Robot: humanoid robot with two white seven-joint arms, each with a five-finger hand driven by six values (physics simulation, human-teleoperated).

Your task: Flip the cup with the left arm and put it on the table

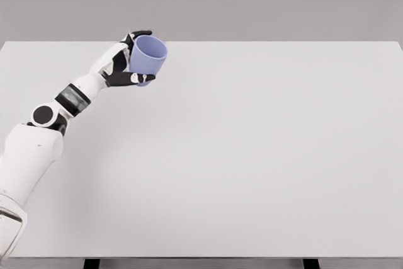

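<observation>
1. The left hand (129,61) is closing its fingers around a lavender-blue cup (148,58), with dark fingertips (143,33) showing over the top edge of the cup wall and a thumb lying along its lower side. The grip appears firm; the cup is the only thing held.

2. The cup is sitting directly in that hand, toward the far left corner of the white table (252,155). Whether it is clear of the surface or touching it cannot be told from this view, though it looks to be raised.

3. The cup's long axis is tilting: its open mouth is facing up and toward the right, with the narrower base pointing down toward the thumb. It is neither upright nor fully inverted.

4. The cup is lying to the right of the palm, so the hand is gripping it from the side, across the wall rather than by rim or base.

5. The left arm (38,137) is entering from the lower left, rising through the elbow and extending diagonally up and right to the wrist.

6. The right arm is not appearing in the view; the left is the only one near the cup.

7. Judgement: the flip seems to be partway done. The coming move depends on rolling the wrist until the axis is standing vertical, then lowering the cup onto the table.
</observation>
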